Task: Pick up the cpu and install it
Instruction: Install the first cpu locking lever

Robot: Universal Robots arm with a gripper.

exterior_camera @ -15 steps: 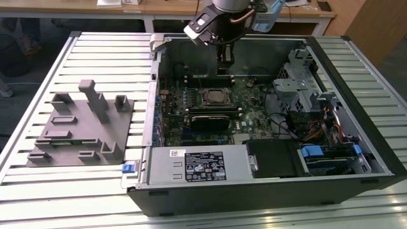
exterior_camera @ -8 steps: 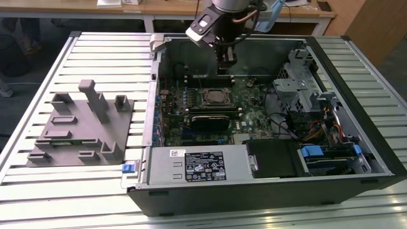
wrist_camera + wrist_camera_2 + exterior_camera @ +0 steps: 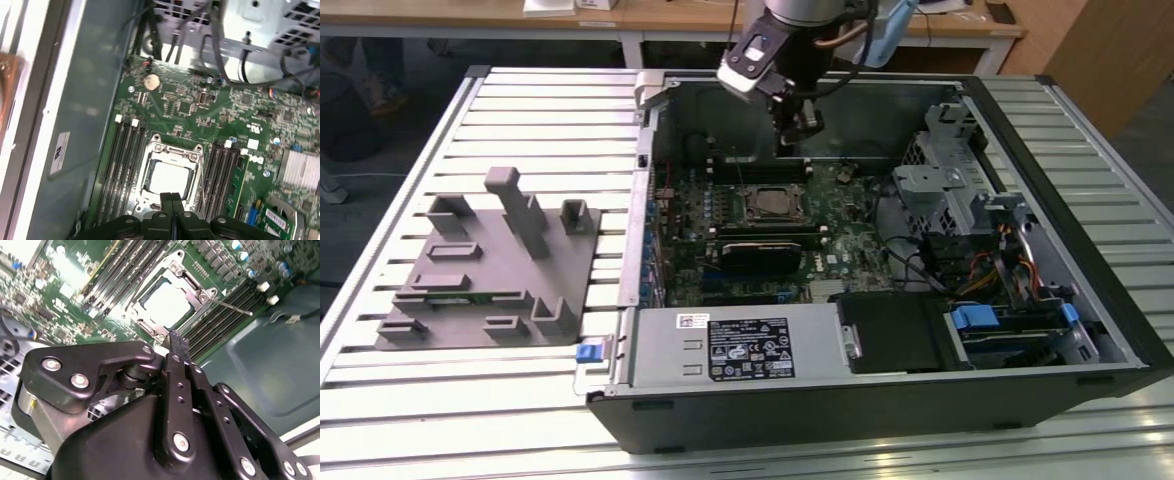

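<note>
The cpu [image 3: 767, 205] lies flat in the motherboard socket with its silvery-white top up, framed by the socket's metal plate. Both wrist views show the cpu [image 3: 167, 304] [image 3: 170, 181] bright and square in that frame. My gripper [image 3: 798, 122] hangs above the board toward the back wall of the case, a little behind the socket and clear of it. In both wrist views the gripper [image 3: 178, 338] [image 3: 171, 196] has its black fingers pressed together with nothing between them. A thin metal lever [image 3: 231, 305] sticks out beside the socket.
The open computer case [image 3: 1067, 250] lies on a slatted table. A grey moulded tray [image 3: 480, 270] sits at the exterior view's left. Inside the case are the power supply [image 3: 747, 345], a drive cage [image 3: 947, 190], cables [image 3: 987, 275] and memory slots [image 3: 125, 165] flanking the socket.
</note>
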